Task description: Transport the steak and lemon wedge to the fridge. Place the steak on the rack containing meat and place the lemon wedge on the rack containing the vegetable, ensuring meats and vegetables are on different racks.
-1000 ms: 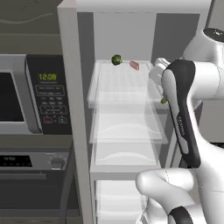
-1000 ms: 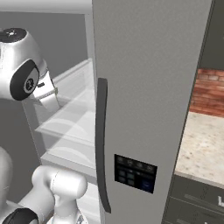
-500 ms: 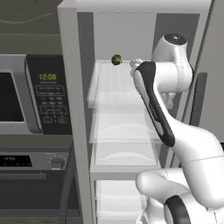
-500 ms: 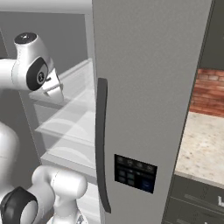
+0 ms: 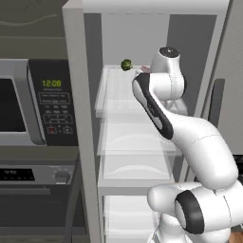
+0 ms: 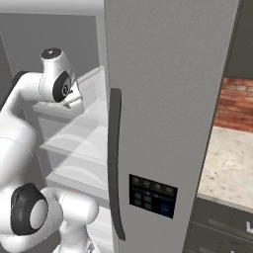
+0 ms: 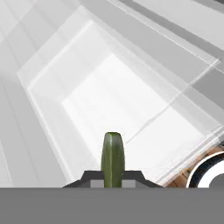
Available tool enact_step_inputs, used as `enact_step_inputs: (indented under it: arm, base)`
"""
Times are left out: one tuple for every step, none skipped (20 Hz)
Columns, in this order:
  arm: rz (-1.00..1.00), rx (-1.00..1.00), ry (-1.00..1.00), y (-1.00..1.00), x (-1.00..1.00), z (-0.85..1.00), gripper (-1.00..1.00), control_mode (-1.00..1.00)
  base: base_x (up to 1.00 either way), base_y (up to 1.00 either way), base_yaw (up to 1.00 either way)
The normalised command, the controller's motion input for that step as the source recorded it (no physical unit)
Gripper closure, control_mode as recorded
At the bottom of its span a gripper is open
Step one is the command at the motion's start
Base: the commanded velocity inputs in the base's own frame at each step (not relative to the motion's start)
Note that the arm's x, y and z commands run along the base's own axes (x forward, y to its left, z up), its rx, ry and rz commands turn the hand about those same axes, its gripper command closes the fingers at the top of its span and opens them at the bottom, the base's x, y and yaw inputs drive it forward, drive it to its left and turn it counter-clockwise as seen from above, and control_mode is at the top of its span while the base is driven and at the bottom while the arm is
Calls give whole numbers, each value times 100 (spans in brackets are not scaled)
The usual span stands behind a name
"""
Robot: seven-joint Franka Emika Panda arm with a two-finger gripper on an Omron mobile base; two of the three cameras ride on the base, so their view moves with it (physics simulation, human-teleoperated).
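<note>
Since a moment ago the arm has swung further to the left inside the fridge, and its wrist now stands in front of the top shelf, where before it was at the right side. The arm rises from the base, bends at the elbow and reaches up to this shelf, the hand pointing inward. The gripper is closed tightly on the lemon wedge, which stands up between the two tips as a thin green sliver above a white shelf. The vegetable sits at the back of the top shelf. Just beside it the meat is mostly hidden behind the wrist; only a pink edge shows. The fridge door covers much of the right base view.
</note>
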Motion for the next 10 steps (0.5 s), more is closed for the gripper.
enact_step_inputs:
  arm:
    - [0,0,0,0,91,-33,100,-100]
    - [0,0,3,0,76,-36,100,-100]
    - [0,0,6,0,69,-38,100,-100]
    - [0,0,7,0,68,-34,100,-100]
    - [0,0,10,0,71,-36,100,-100]
    - [0,0,9,0,69,-34,100,-100]
    - [0,0,7,0,48,-25,100,-100]
    - [1,0,7,0,52,-27,100,-100]
    - [1,0,5,0,61,-27,100,-100]
    - [0,0,4,0,71,-26,100,-100]
  base:
    - [0,0,0]
    - [0,0,0]
    - [0,0,0]
    - [0,0,0]
    - [0,0,0]
    - [0,0,0]
    - [0,0,0]
    - [0,0,0]
    - [0,0,0]
    - [0,0,0]
